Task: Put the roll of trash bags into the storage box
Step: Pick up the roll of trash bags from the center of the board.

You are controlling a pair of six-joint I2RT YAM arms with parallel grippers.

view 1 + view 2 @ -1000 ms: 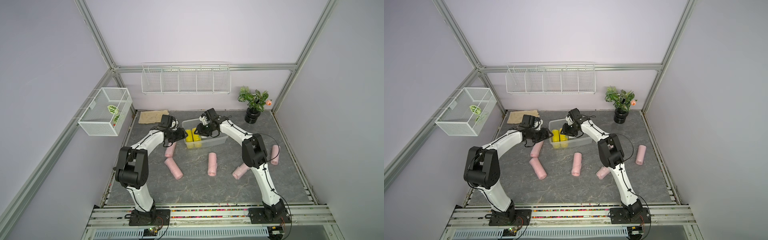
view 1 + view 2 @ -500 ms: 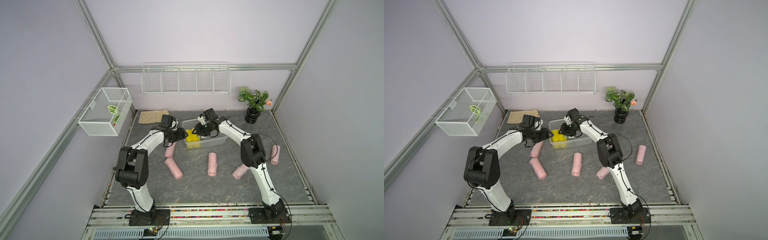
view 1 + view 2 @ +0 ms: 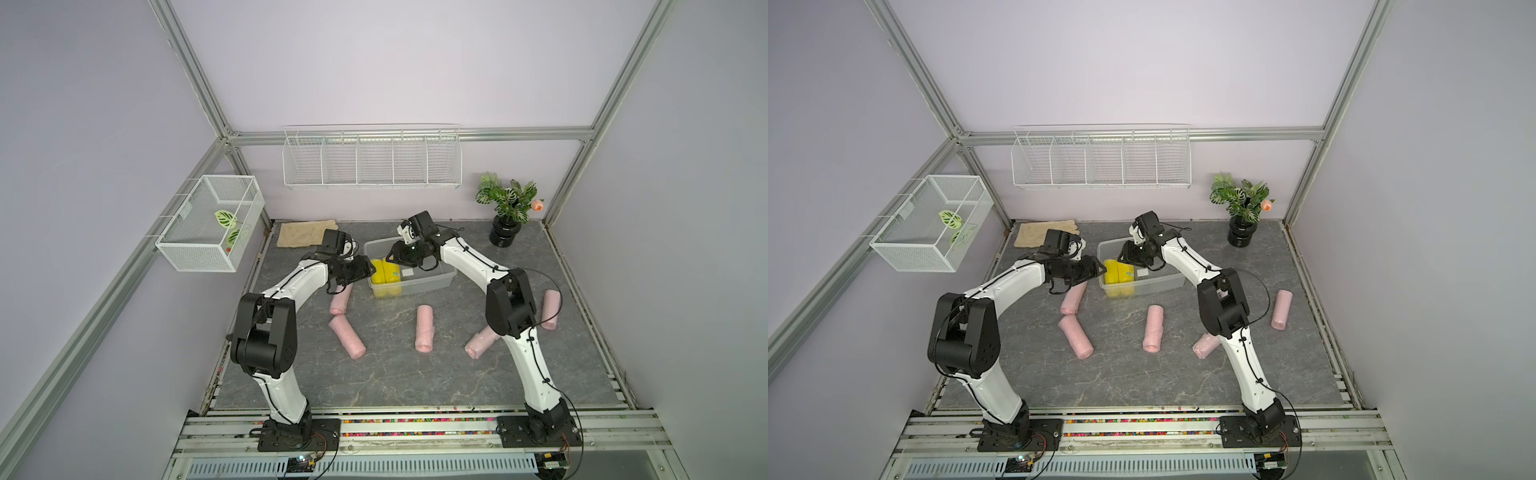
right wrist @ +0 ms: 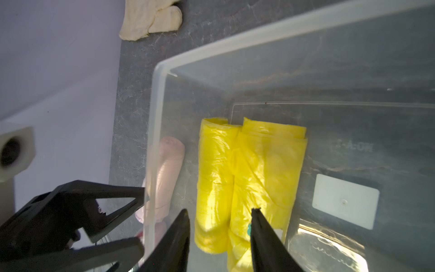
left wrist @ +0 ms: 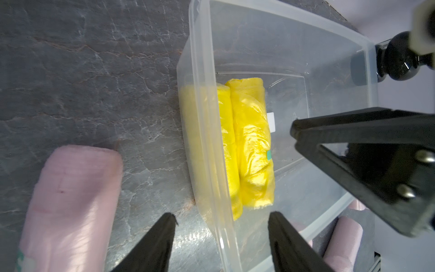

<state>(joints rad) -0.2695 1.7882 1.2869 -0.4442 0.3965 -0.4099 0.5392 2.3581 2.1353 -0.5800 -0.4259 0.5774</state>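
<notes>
The clear storage box [image 3: 432,279] stands at the back middle of the table, with two yellow rolls of trash bags [image 3: 385,277] lying side by side at its left end. Several pink rolls [image 3: 424,328] lie loose on the table in front. My left gripper [image 5: 222,219] is open and straddles the box's left wall [image 5: 202,94] without touching it; a pink roll [image 5: 70,200] lies just outside. Above the yellow rolls [image 4: 247,169] my right gripper [image 4: 220,212] hovers inside the box, its fingers apart and gripping nothing.
A beige cloth [image 3: 305,232] lies at the back left, and a potted plant [image 3: 508,216] stands at the back right. A white wire rack [image 3: 372,160] hangs on the back wall. A mesh basket [image 3: 212,222] hangs on the left wall.
My right gripper has risen slightly over the yellow rolls, and its fingers are as far apart as before. The left arm has not moved.
</notes>
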